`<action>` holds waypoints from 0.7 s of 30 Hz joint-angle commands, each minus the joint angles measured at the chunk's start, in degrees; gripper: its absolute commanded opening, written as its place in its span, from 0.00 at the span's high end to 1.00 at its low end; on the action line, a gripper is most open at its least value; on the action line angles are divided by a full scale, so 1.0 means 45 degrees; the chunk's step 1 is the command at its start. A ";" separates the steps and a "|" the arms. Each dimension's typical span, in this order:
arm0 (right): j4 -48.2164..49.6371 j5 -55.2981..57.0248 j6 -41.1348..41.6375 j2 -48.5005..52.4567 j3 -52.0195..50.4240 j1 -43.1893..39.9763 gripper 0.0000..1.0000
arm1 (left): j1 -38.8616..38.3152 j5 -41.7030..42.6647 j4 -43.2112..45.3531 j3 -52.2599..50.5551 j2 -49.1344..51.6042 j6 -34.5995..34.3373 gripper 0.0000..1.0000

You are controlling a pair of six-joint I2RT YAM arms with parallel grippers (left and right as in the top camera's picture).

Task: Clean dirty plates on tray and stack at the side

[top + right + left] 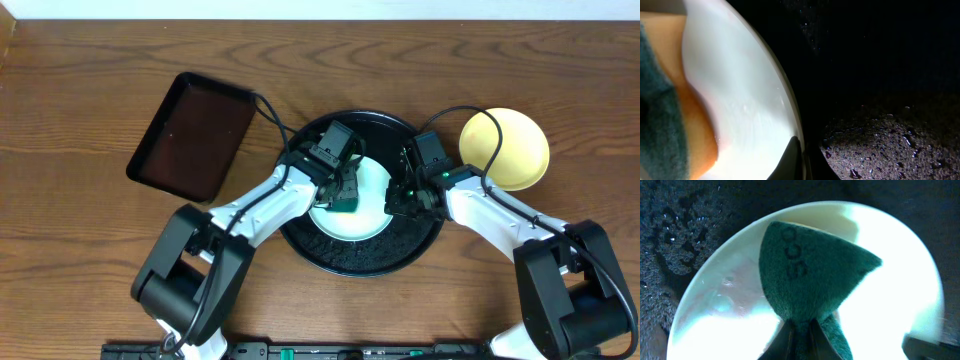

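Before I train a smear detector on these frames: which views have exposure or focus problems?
Overhead: evenly lit and sharp; the pale mint-blue round plate reads clearly. Left wrist: that plate blows out to white glare around the dark green scouring sponge. Right wrist: plate washed out, sponge blurred at the left edge, black textured round tray mostly lost in darkness.

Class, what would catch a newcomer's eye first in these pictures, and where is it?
The green sponge, pinched in the left gripper, presses on a pale plate in the middle of the round black tray. The right gripper sits at that plate's right rim. A yellow plate lies beside the tray, to its right.
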 commanded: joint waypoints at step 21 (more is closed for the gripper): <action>-0.0505 0.0325 -0.0549 0.0316 -0.0185 -0.0044 0.99 | 0.3269 -0.6533 -0.0787 0.0257 -0.4600 0.2681 0.92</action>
